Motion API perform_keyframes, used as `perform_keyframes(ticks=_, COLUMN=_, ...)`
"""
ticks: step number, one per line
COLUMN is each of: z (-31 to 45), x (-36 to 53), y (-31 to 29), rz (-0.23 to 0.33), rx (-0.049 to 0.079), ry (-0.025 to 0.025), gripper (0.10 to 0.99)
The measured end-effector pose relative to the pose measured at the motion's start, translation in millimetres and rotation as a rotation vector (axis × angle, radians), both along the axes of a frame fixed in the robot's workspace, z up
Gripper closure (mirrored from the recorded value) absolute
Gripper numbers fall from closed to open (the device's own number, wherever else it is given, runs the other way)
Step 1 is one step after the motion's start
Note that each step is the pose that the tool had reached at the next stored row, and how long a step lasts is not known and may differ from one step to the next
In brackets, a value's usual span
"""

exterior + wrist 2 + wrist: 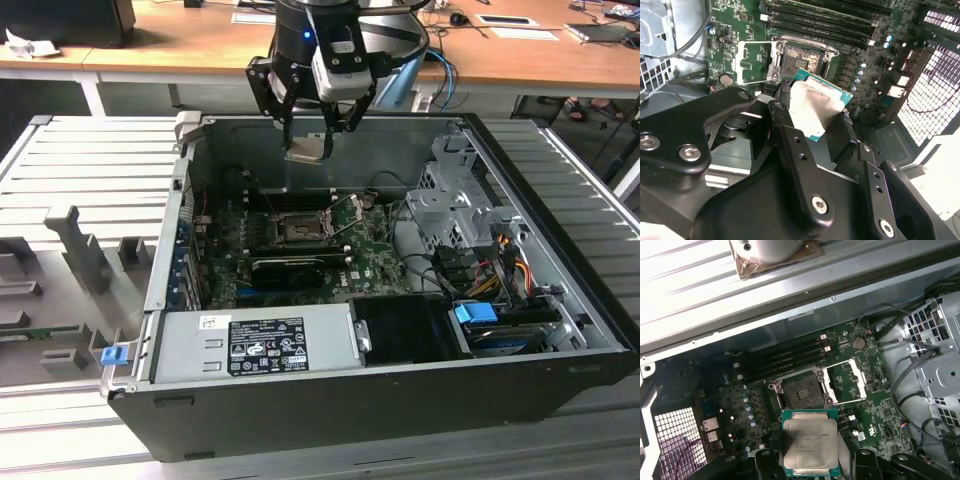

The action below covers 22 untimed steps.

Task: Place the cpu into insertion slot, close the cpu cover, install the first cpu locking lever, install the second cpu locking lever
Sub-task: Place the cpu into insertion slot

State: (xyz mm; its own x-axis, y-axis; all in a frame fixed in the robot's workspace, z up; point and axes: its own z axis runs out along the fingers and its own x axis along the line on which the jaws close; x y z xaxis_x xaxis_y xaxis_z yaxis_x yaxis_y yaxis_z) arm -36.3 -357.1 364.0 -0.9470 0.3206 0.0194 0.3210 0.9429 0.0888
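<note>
One small flat grey-tan square cpu [809, 442] is pinched by its edges in the black gripper [312, 140]. Well below it lies the dark silver-rimmed square insertion slot [801, 391], with the thin silver windowed cpu cover [850, 380] standing open alongside. I judge the chip needs holding level and square to that socket.

arm [305, 25] cut off at exterior view's top edge. fingers [795, 150] cover part of the cpu [812, 107]. insertion slot [298, 232] pins too small to tell.

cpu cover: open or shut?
Open. In the first wrist view the cpu cover lies flipped back beside the insertion slot, whose socket is uncovered and empty; the gripper holds the cpu.
</note>
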Motion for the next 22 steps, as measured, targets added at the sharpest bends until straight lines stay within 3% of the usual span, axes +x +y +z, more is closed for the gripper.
perform_keyframes(ticks=9, z=-4.7, x=0.0, y=-0.1, rz=-0.118, rx=-0.002, ry=0.0022, gripper=0.561)
perform_keyframes(ticks=12, z=-7.8, x=-0.5, y=-0.1, rz=-0.187, rx=-0.002, ry=0.0045, gripper=0.561)
perform_keyframes(ticks=15, z=-8.7, x=-0.4, y=-0.1, rz=-0.2, rx=-0.003, ry=0.0044, gripper=0.561)
perform_keyframes(ticks=18, z=-12.5, x=-0.5, y=-0.1, rz=-0.264, rx=-0.003, ry=0.0049, gripper=0.561)
perform_keyframes(ticks=22, z=-13.4, x=-0.5, y=-0.1, rz=-0.303, rx=-0.003, ry=0.0058, gripper=0.561)
